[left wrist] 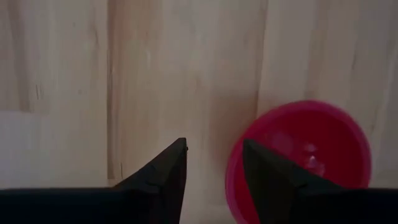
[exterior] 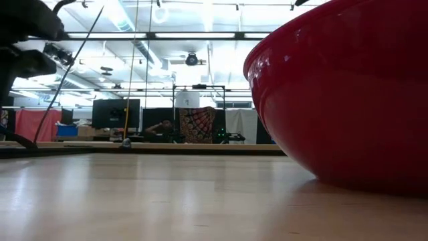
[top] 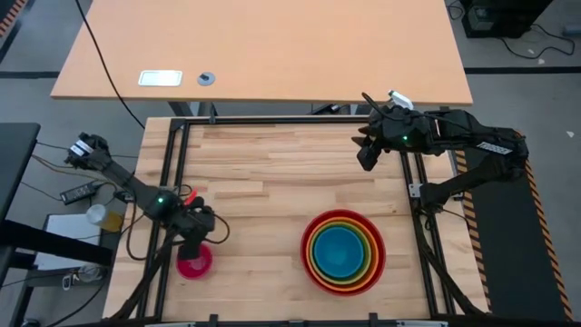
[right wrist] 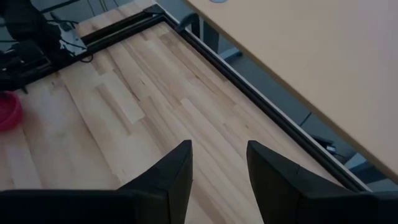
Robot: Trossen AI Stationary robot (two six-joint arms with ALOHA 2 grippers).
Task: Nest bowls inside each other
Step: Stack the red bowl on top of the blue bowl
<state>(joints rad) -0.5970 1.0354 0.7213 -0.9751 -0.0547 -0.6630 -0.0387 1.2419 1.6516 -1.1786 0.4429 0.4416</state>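
Observation:
A stack of nested bowls sits right of the table's middle, toward the near edge: red outermost, then orange, lime green and blue. The red bowl rests on its base and fills the right of the low view. The small magenta-pink bowl stands alone, mouth up, near the left near corner. My left gripper hangs open above it and points down, with one finger over the bowl's rim and the gap beside the bowl. My right gripper waits open, raised at the far right.
A black frame borders the wooden table top. A tan desk stands beyond the far edge. Bare wood lies between the pink bowl and the stack. The right wrist view shows the pink bowl far off.

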